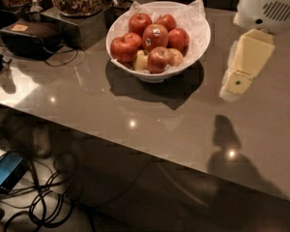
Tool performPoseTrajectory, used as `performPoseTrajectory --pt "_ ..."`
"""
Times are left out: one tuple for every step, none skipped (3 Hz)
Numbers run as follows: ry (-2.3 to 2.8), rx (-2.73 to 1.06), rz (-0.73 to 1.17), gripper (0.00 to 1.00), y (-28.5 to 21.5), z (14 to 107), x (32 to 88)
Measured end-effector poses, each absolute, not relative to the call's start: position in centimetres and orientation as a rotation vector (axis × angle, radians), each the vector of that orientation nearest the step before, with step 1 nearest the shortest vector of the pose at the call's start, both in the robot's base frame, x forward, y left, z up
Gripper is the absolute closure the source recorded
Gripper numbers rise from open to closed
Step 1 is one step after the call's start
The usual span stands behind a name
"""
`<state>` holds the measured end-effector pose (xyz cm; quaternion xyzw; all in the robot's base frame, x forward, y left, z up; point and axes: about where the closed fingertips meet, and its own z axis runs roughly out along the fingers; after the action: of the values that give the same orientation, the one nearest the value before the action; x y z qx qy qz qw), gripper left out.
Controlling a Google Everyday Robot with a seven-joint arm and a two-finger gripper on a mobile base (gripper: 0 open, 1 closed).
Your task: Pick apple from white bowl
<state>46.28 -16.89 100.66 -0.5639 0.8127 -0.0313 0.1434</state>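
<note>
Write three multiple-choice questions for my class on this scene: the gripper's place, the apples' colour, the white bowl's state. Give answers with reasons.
1. Where is the gripper relative to the white bowl?
A. Inside it
B. Right of it in the picture, apart from it, above the table
C. Under the table

2. What colour are most apples in the bowl?
A. Red
B. Purple
C. Blue

3. How does the bowl stand?
A. Tipped over
B. Upright but empty
C. Upright, paper-lined, holding apples

1 B: bare table shows between gripper and bowl.
2 A: red ones dominate, with a pale one among them.
3 C: it sits level, white paper at its rim, apples inside.
</note>
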Motion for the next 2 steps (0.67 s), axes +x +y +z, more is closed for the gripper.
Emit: performPoseTrajectory --pt "2.324 -1.609 -0.105 0.00 -16.8 101.0 46.7" --pt "2.315 -1.575 0.013 0.00 -15.1 100.5 48.3"
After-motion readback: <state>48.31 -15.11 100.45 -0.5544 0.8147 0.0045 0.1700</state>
